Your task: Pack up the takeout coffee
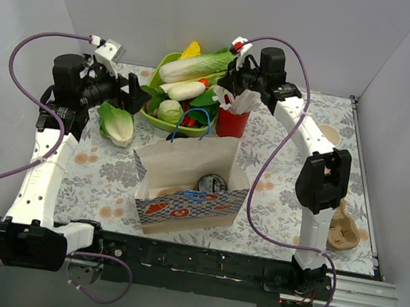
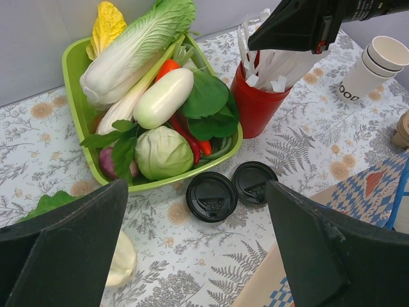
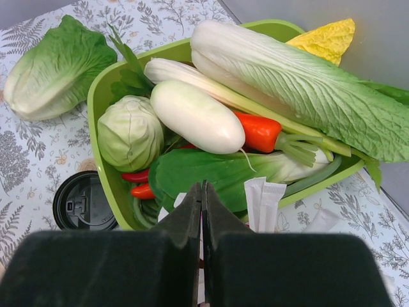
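Paper bag (image 1: 191,207) gapes open on top. Veggie tray (image 2: 70,70), red straw holder (image 1: 232,122) and right gripper (image 3: 202,187) crowd behind it.

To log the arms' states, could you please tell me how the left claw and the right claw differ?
The left claw stands wide open; the right claw is shut, its jaws pressed together. The left claw hangs left of the green tray; the right claw hangs over the red straw holder. Both are black.
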Tool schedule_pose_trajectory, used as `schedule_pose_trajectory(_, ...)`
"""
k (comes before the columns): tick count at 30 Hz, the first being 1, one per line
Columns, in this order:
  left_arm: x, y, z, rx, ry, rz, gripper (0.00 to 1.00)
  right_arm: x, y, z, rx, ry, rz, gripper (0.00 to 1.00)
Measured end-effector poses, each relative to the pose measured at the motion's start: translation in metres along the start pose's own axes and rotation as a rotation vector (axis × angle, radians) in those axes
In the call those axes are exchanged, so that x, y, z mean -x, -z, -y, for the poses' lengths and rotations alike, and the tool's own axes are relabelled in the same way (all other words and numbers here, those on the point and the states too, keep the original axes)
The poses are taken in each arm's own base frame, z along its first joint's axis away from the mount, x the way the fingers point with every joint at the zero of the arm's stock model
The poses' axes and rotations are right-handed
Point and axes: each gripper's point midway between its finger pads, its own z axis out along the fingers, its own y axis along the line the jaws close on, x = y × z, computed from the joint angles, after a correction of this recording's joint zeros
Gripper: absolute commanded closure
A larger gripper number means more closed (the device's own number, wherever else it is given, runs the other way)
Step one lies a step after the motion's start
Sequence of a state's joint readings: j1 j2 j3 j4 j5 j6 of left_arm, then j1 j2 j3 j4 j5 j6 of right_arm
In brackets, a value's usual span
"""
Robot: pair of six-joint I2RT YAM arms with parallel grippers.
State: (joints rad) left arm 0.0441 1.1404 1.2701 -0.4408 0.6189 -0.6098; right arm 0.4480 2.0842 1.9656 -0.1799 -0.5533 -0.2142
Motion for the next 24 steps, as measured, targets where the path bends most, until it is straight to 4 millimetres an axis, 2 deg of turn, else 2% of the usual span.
schedule_pose_trajectory(7, 0.0, 0.001, 0.0, -0.001, 0.001, 0.001, 0.09, 0.006, 0.003, -0.001, -0.003, 0.014, 0.01, 0.99)
schedule_pose_trajectory(10, -0.001, 0.002, 0.001, -0.004, 0.001, 0.002, 0.09, 0.025, 0.014, -0.003, -0.013, 0.039, 0.039, 0.99)
schedule_pose_trajectory(13, -0.002, 0.002, 0.002, -0.007, 0.001, 0.003, 0.09, 0.057, 0.033, -0.009, -0.026, 0.081, 0.09, 0.99)
schedule_pose_trajectory(17, -0.003, 0.002, 0.003, -0.012, 0.007, 0.003, 0.09, 0.115, 0.072, -0.024, -0.05, 0.158, 0.194, 0.99)
schedule_pose_trajectory(21, -0.002, 0.002, 0.003, -0.012, 0.007, 0.003, 0.09, 0.17, 0.121, -0.051, -0.06, 0.22, 0.3, 0.99)
schedule_pose_trajectory(24, -0.002, 0.002, 0.003, -0.012, 0.004, 0.003, 0.09, 0.199, 0.155, -0.074, -0.048, 0.253, 0.364, 0.99)
